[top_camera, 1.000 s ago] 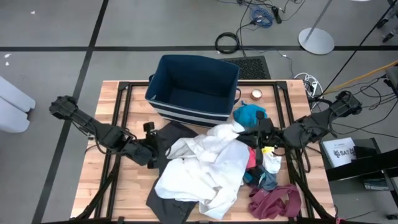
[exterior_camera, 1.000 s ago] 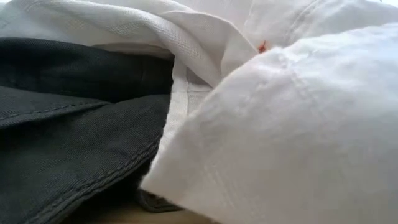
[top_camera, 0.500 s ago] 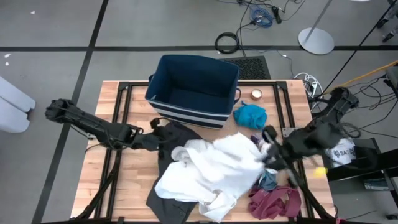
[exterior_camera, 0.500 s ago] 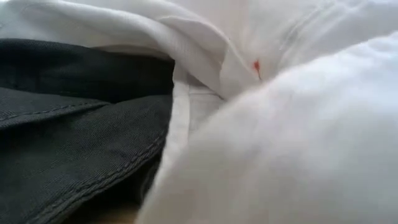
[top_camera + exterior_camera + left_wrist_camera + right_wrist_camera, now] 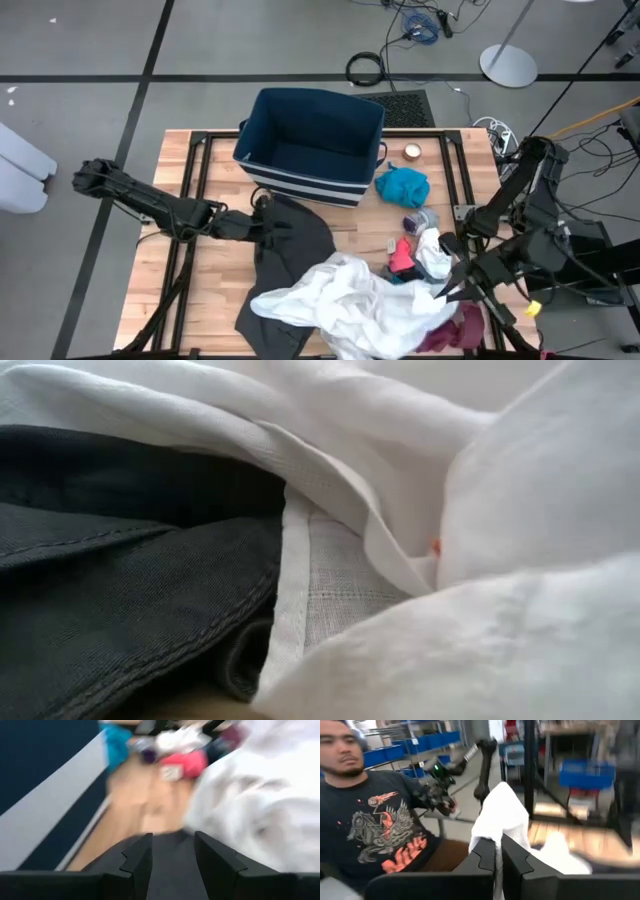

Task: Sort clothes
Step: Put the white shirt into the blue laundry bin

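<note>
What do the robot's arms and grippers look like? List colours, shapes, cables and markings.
Both arms are dark, slim and jointed. The left gripper has two flat, black, angular fingers. The right gripper has the same black, faceted fingers. A yellow tag shows by the right arm. Black cables loop along the arms.

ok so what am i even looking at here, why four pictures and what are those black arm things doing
Two robot arms work at a wooden table, sorting clothes. One picture looks straight down, one sits at table height and sees only cloth up close, and two come from cameras on the arms' wrists. On the table are a dark blue bin, a white garment, a dark grey garment, a bright blue garment and a maroon garment. The right end effector is shut on the white garment, pulling it up. The left end effector sits over the dark grey garment, and whether it grips is unclear. A person shows behind the table.
</note>
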Available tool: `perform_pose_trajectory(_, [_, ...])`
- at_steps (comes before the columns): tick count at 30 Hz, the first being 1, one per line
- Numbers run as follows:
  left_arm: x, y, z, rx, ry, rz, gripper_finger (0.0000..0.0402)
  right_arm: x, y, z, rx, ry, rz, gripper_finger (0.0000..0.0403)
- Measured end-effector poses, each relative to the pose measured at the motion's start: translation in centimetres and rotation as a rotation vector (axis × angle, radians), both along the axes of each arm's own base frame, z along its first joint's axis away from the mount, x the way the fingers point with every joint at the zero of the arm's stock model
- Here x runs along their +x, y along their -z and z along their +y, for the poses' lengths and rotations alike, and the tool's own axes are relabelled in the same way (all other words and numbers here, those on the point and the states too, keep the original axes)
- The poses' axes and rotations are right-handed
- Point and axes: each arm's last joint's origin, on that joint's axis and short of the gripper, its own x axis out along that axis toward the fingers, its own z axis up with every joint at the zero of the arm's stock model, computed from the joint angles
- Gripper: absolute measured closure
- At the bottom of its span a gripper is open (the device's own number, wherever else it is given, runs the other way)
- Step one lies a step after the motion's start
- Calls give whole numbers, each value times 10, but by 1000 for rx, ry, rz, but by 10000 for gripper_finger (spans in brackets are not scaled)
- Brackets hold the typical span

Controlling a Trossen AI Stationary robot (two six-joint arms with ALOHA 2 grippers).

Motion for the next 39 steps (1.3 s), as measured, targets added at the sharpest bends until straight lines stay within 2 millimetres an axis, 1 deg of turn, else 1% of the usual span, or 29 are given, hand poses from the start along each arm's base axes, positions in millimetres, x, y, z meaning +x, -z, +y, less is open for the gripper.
perform_pose_trajectory(3, [5,-6,-5,-41,53,-84,250,-1,8,-1,48,29,111,403])
perform_pose_trajectory(6, [13,-6,-11,-43,74,-136,250,-1,15,-4,66,102,188,403])
perform_pose_trajectory(10, [26,5,-22,-73,137,-148,250,-1,19,-6,56,138,217,403])
perform_pose_trajectory(12, [33,14,-27,-136,162,-133,250,-1,19,-6,60,136,215,403])
perform_pose_trajectory(14, [42,18,-32,-208,196,-132,250,-1,19,-6,59,136,216,403])
perform_pose_trajectory(17, [56,9,-42,-295,203,-141,250,-1,19,-6,58,136,216,403])
perform_pose_trajectory(21, [76,-7,-49,-385,176,-160,250,-1,19,-6,57,136,216,403])
perform_pose_trajectory(22, [80,-10,-50,-378,174,-138,250,-1,19,-6,57,136,216,403])
perform_pose_trajectory(24, [88,-14,-53,-310,185,-56,249,-1,19,-6,57,135,217,403])
perform_pose_trajectory(26, [95,-10,-56,-222,172,66,249,-1,19,-6,55,134,218,403])
perform_pose_trajectory(28, [102,-6,-58,-161,166,146,249,-1,20,-6,54,135,222,403])
perform_pose_trajectory(31, [112,-7,-62,-139,180,152,249,-2,22,-7,50,141,241,403])
perform_pose_trajectory(33, [114,-6,-65,-135,207,165,249,-2,23,-7,48,144,251,403])
perform_pose_trajectory(39, [112,11,-65,-92,194,313,249,-2,25,-7,57,148,274,403])
